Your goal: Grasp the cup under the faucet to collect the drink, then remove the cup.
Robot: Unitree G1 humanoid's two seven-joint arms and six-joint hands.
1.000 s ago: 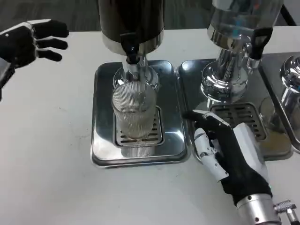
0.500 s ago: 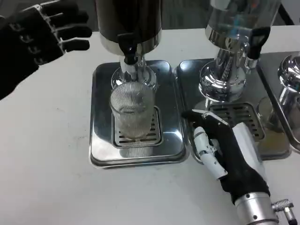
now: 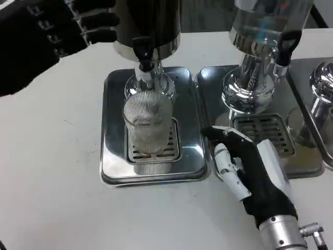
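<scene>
Cup (image 3: 149, 124), ribbed and clear, is seen upright in the head view on the slotted grate (image 3: 154, 151) of a steel drip tray (image 3: 112, 156), directly below the black faucet (image 3: 144, 53) of a dark dispenser (image 3: 148, 23). The tray is placed toward the far edge of the white worktop (image 3: 52, 182), about midway between its left and right edges. No hand is touching the cup.

The left hand (image 3: 44, 36) is held raised above the far left corner of the worktop, its black palm side turned to the camera. Its fingers (image 3: 96, 22) are stretched out and apart, reaching toward the dispenser's body, and nothing is grasped in them. Whether they touch the dispenser cannot be told.

The right hand (image 3: 250, 172) is laid low near the worktop's near edge, just right of the cup's tray, partly over the front left corner of a second tray (image 3: 218, 99). Its fingers are loosely extended toward the far edge and released, with nothing held; the cup is near them but apart.

On the second tray a clear-topped chrome dispenser (image 3: 257, 57) is stood, with its own black tap (image 3: 285, 49). Part of a third chrome stand (image 3: 322, 91) is seen at the right edge.
</scene>
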